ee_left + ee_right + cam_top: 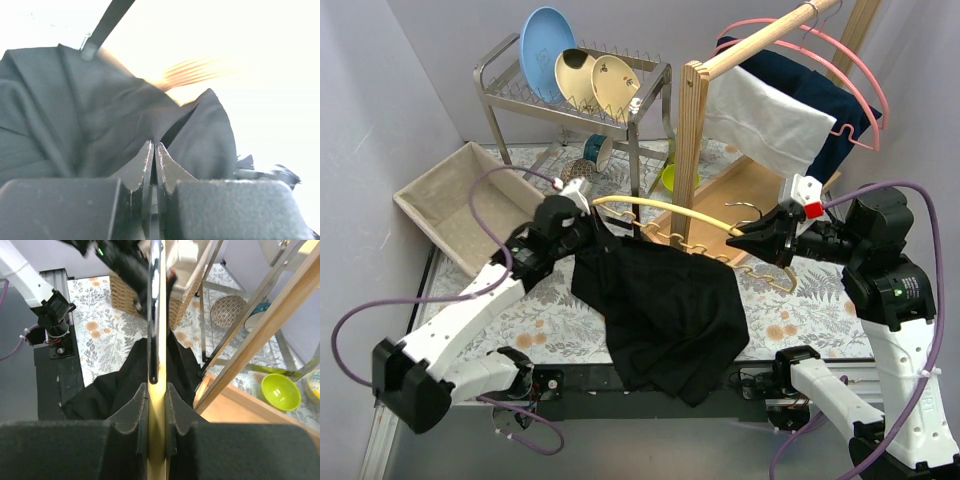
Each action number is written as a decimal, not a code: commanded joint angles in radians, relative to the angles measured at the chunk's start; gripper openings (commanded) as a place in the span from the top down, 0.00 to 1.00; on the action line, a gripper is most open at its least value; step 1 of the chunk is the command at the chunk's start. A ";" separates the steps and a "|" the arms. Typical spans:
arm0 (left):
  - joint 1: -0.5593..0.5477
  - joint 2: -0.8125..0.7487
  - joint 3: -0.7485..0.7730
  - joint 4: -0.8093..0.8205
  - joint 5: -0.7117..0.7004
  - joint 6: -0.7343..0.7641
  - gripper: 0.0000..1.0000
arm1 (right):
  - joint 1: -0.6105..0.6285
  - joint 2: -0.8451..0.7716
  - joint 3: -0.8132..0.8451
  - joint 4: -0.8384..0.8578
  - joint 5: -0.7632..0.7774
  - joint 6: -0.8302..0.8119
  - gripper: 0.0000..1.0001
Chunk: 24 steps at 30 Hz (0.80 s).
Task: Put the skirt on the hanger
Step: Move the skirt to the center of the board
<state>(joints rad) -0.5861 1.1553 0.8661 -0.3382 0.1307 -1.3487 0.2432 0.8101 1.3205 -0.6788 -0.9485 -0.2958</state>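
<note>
The black skirt point(665, 315) hangs in folds over the table's front edge, its top bunched by the yellow hanger point(655, 209). My left gripper point(592, 228) is shut on a pinch of the skirt's point(100, 115) cloth at the hanger's left end; its fingertips point(148, 150) nearly touch with fabric between them. My right gripper point(745, 238) holds the hanger level near its metal hook, shut on the hanger's yellow bar point(157, 405), with the skirt point(120, 385) below. The hanger's scalloped lower bar point(700, 250) lies along the skirt's top.
A wooden clothes rack point(695, 140) with white and navy garments and pink hangers stands behind the right gripper. A dish rack point(570, 85) with plates sits at the back, a woven basket point(445, 200) at the left, and a green bowl point(280, 391) near the rack's base.
</note>
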 commanded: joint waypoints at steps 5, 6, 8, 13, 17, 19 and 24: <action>0.002 -0.184 0.611 -0.488 0.000 0.258 1.00 | -0.001 0.035 0.207 0.048 0.031 -0.003 0.99; 0.002 -0.171 0.655 -0.511 0.018 0.267 1.00 | -0.001 0.038 0.223 0.056 0.040 0.004 0.99; 0.002 -0.169 0.700 -0.538 0.075 0.273 1.00 | -0.001 0.044 0.261 0.093 0.083 0.035 0.99; 0.003 -0.219 0.385 -0.509 0.202 0.140 1.00 | -0.001 0.032 0.200 0.212 0.053 0.158 0.99; 0.002 -0.340 0.036 -0.400 0.265 -0.005 1.00 | -0.001 0.023 0.051 0.323 -0.036 0.193 0.99; 0.002 -0.402 -0.076 -0.383 0.282 -0.071 1.00 | -0.001 0.014 -0.051 0.407 -0.126 0.228 0.99; 0.002 -0.543 -0.096 -0.491 0.233 -0.142 1.00 | -0.001 -0.002 -0.208 0.551 -0.255 0.311 0.99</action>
<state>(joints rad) -0.5861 0.7609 0.7109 -0.8070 0.3573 -1.3949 0.2436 0.8215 1.1843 -0.3286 -1.0573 -0.0822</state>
